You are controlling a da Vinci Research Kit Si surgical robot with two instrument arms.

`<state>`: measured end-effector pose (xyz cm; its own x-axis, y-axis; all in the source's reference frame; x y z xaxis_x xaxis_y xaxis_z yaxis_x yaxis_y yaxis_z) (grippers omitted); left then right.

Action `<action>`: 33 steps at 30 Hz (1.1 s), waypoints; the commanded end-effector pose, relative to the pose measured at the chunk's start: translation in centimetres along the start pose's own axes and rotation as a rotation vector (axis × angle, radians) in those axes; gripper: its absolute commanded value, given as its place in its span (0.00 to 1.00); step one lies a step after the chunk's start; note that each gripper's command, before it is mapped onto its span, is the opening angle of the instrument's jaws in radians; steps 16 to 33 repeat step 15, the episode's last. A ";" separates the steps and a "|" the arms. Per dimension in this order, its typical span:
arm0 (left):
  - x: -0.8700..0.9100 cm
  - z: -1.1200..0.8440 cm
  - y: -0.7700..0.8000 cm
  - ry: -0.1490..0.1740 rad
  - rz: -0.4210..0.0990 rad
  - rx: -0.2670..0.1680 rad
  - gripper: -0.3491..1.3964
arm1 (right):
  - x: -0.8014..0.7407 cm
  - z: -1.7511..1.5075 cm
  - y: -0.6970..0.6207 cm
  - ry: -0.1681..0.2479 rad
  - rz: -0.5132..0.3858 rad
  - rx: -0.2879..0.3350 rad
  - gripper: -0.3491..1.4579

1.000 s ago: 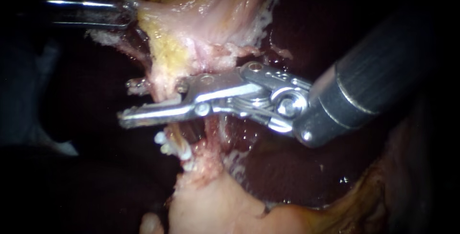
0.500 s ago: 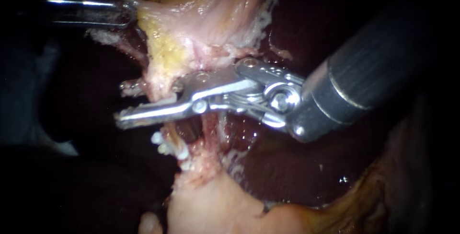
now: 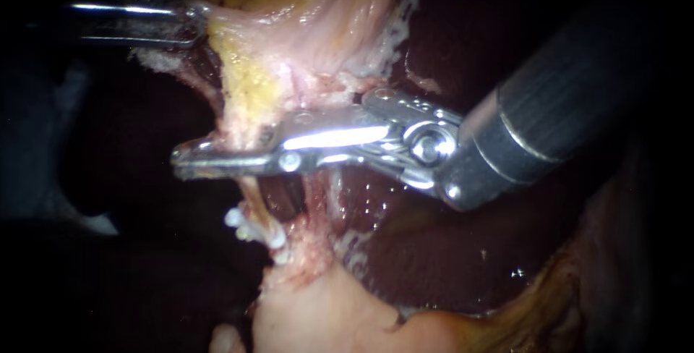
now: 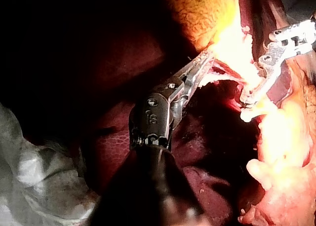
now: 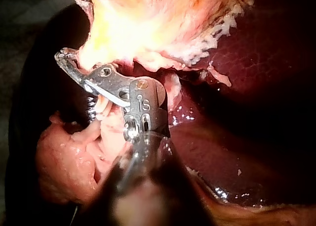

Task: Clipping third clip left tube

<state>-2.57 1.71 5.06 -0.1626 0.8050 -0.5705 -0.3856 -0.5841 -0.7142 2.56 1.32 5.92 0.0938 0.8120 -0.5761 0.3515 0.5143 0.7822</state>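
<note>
- Left instrument (image 3: 196,23) comes in along the top left. Its jaws are clamped on the corner of the pale tissue (image 3: 318,27) and pull it taut sideways. The left wrist view shows the same bite on the tissue's edge.
- Left tube (image 3: 253,200), the task's thing, is a thin strand running from that pale tissue down to the pale lump (image 3: 325,317) below. It sits left of the middle of the endoscope view, with the right instrument's jaws across it.
- White clips (image 3: 249,228) sit on the tube just below those jaws. We cannot count them surely.
- Right instrument (image 3: 186,161) enters from the right. Its jaws lie together across the left tube and squeeze it from two sides just above the white clips. The tips poke out past the tube's far side.
- Step, as we judge it: the clip squeeze itself, with the bite fully across. Metal hides whether a clip sits inside the jaws.
- Next move, we reckon: let the jaws part and back straight out along the shaft without dragging the tube. Then check that a new clip sits square above the others. The left pull should be steady meanwhile.
- Second strand (image 3: 314,201) runs just beside the left tube, behind the right instrument's hinge. We cannot tell whether they touch, and it must stay out of any bite.
- Liver (image 3: 434,252) is dark red and wet, behind and to the right.
- Containers: none in any view. Only the two sets of jaws hold anything.
</note>
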 end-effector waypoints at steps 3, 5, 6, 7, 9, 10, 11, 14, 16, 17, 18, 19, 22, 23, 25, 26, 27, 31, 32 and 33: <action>0.00 0.00 0.00 0.000 0.000 0.000 0.00 | -0.01 0.00 0.00 -0.001 0.004 -0.006 0.00; 0.00 0.00 0.00 0.000 0.000 0.000 0.00 | -0.01 0.00 -0.01 -0.004 0.004 -0.007 0.00; 0.00 0.00 0.00 0.000 0.000 0.000 0.00 | -0.01 -0.01 -0.01 -0.004 0.004 -0.007 0.00; 0.00 0.00 0.00 0.000 0.000 0.000 0.00 | -0.01 -0.01 -0.01 -0.007 0.004 -0.008 0.00; 0.00 0.00 0.00 0.000 0.000 0.000 0.00 | -0.01 -0.01 -0.01 -0.010 0.004 -0.009 0.00; 0.00 0.00 0.00 0.000 0.000 0.000 0.00 | -0.01 -0.01 -0.01 -0.012 0.005 -0.010 0.00; 0.00 0.00 0.00 0.000 0.000 0.000 0.00 | -0.01 -0.01 -0.01 -0.013 0.005 -0.010 0.00; 0.00 0.00 0.00 0.000 0.000 0.000 0.00 | -0.01 -0.01 -0.01 -0.013 0.005 -0.010 0.00; 0.00 0.00 -0.01 0.000 0.000 0.000 0.00 | -0.01 -0.01 -0.01 -0.012 0.005 -0.010 0.00; 0.00 0.00 -0.01 0.000 0.000 0.000 0.00 | -0.01 -0.01 -0.01 -0.012 0.005 -0.010 0.00; 0.00 0.00 -0.01 0.000 0.000 0.000 0.00 | -0.01 -0.01 -0.01 -0.012 0.005 -0.010 0.00; 0.00 0.00 -0.01 0.000 0.000 0.000 0.00 | -0.01 -0.01 -0.01 -0.012 0.005 -0.010 0.00; 0.00 0.00 -0.01 0.000 0.000 0.000 0.00 | -0.01 -0.01 -0.01 -0.012 0.005 -0.010 0.00; 0.00 0.00 -0.01 0.000 0.000 0.000 0.00 | -0.01 -0.01 -0.01 -0.012 0.005 -0.010 0.00; 0.00 0.00 -0.01 0.000 0.000 0.000 0.00 | -0.01 -0.01 -0.01 -0.012 0.005 -0.010 0.00; 0.00 0.00 -0.01 0.000 0.000 0.000 0.00 | -0.01 -0.01 -0.01 -0.012 0.005 -0.010 0.00; 0.00 0.00 -0.01 0.000 0.000 0.000 0.00 | -0.01 -0.01 -0.01 -0.012 0.005 -0.010 0.00; 0.00 0.00 -0.01 0.000 0.000 0.000 0.00 | -0.01 -0.01 -0.01 -0.012 0.005 -0.010 0.00; 0.00 0.00 -0.01 0.000 0.000 0.000 0.00 | -0.01 -0.01 -0.01 -0.012 0.005 -0.010 0.00; 0.00 0.00 -0.01 0.000 0.000 0.000 0.00 | -0.01 -0.01 -0.01 -0.012 0.005 -0.010 0.00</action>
